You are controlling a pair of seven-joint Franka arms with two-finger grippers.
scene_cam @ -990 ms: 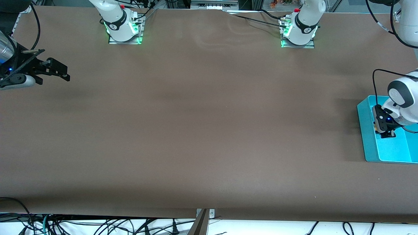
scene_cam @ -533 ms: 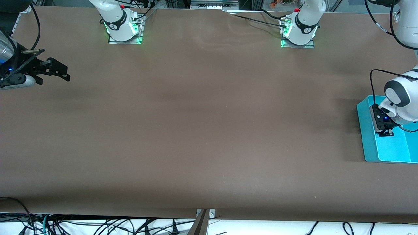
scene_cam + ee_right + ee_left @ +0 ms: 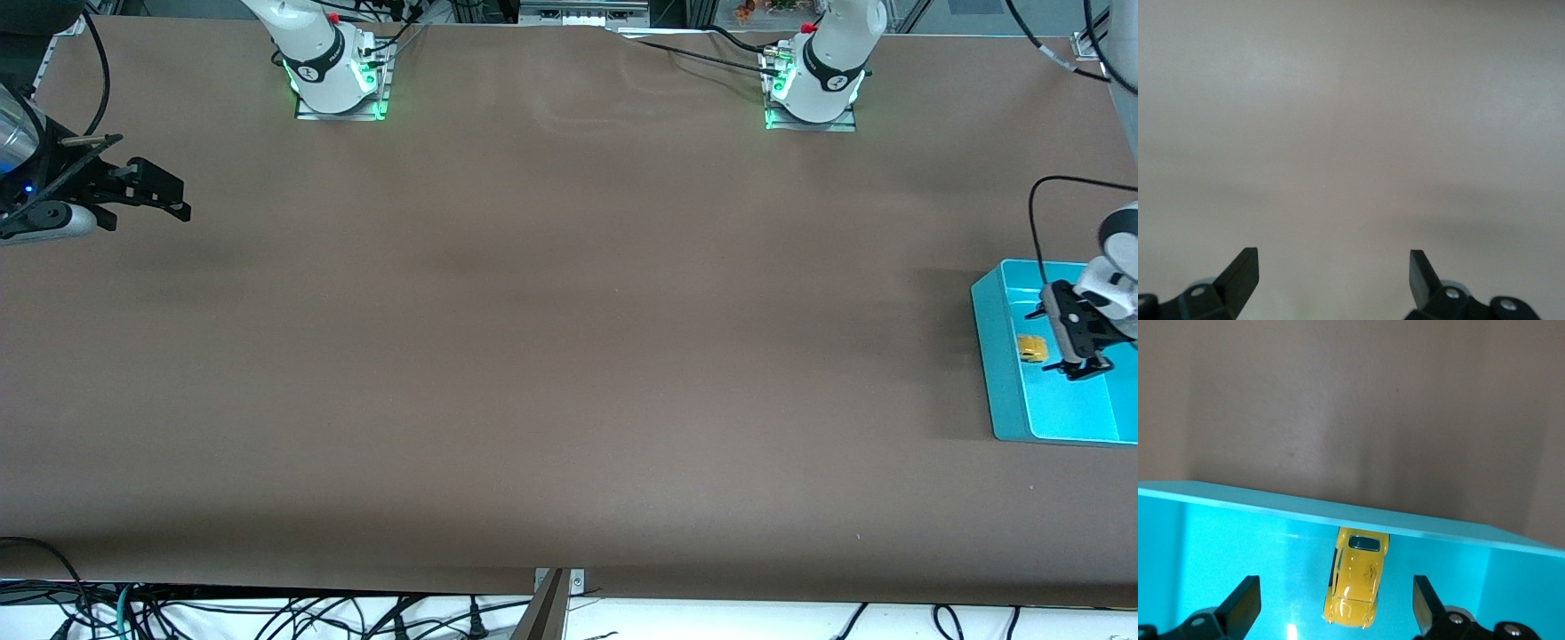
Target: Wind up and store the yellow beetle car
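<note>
The yellow beetle car [image 3: 1031, 348] lies on the floor of the teal bin [image 3: 996, 373] at the left arm's end of the table, close to the bin's wall. In the left wrist view the car [image 3: 1357, 577] sits on its wheels between my fingers with clear gaps on both sides. My left gripper [image 3: 1076, 360] is open and empty, well above the bin floor and the car; it also shows in the left wrist view [image 3: 1335, 613]. My right gripper [image 3: 160, 191] is open and empty, waiting over the right arm's end of the table; it also shows in the right wrist view [image 3: 1333, 280].
The brown table [image 3: 551, 338] stretches between the two arms. The two arm bases [image 3: 336, 71] stand along the table's edge farthest from the front camera. Cables hang below the table's near edge.
My left gripper has let go of the yellow car, which now lies in the bin, and has drawn back toward the table's end. The right arm has not moved.
</note>
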